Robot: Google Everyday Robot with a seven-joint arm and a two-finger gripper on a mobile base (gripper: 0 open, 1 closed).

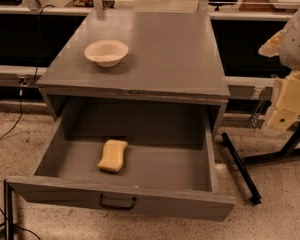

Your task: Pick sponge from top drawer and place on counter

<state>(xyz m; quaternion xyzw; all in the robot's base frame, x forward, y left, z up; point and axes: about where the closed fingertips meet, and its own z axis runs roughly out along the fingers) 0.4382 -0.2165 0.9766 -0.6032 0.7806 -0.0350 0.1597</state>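
A: Where is the sponge (113,156)?
B: Inside the top drawer (180,204), lying flat on its floor, left of the middle and nearer the drawer's front wall than its back. The drawer stands pulled well out, so the sponge lies open to a reach from above.
A: And the gripper (286,106)?
B: To the right of the drawer, well apart from it and higher than its rim, not touching the sponge. The frame edge cuts it off, so I cannot tell whether it is released or clenched.
A: The counter (165,54)?
B: Directly above the drawer's recess; that is where the sponge belongs. A cream bowl (106,52) stands on it, above the drawer's left half, so I judge the right half the safer spot.
A: The pick, then?
B: Not yet begun, by the look of it
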